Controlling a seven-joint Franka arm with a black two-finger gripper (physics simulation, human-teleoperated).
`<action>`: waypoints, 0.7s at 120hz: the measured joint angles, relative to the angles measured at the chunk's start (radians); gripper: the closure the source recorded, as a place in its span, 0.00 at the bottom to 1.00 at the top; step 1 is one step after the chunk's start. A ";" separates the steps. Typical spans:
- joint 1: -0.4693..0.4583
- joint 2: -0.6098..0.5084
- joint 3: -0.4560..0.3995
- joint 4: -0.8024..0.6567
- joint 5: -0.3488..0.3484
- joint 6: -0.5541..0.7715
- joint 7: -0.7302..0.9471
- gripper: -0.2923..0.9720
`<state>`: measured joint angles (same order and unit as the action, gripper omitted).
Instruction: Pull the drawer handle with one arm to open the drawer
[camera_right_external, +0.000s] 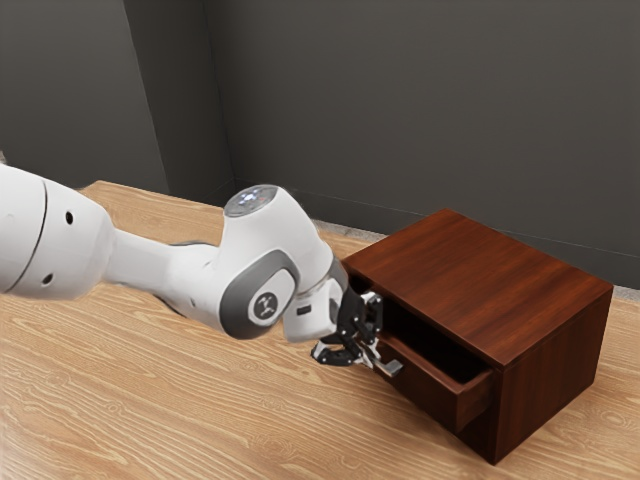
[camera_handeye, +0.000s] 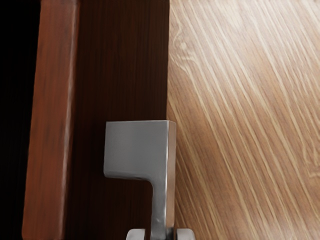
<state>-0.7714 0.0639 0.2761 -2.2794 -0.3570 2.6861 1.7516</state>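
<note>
A dark wooden cabinet stands on the table at the exterior view's right. Its drawer is pulled partway out, with a dark gap showing behind the drawer front. A silver metal handle sticks out of the drawer front. My black gripper is at that handle, shut on it. In the wrist view the handle runs up from just under my hand, lying against the dark drawer front, whose top edge borders the black inside of the drawer.
The light wooden table stretches around the cabinet, and its grain shows beside the drawer front. A grey wall rises behind the table. My white arm reaches in from the exterior view's left.
</note>
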 joint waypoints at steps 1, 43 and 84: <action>0.000 -0.007 0.000 -0.007 0.000 0.000 0.001 0.80; -0.004 -0.203 0.005 -0.202 0.000 0.000 0.027 0.82; 0.005 -0.308 0.009 -0.324 0.000 0.003 0.044 0.82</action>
<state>-0.7659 -0.2445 0.2853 -2.6039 -0.3565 2.6886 1.7955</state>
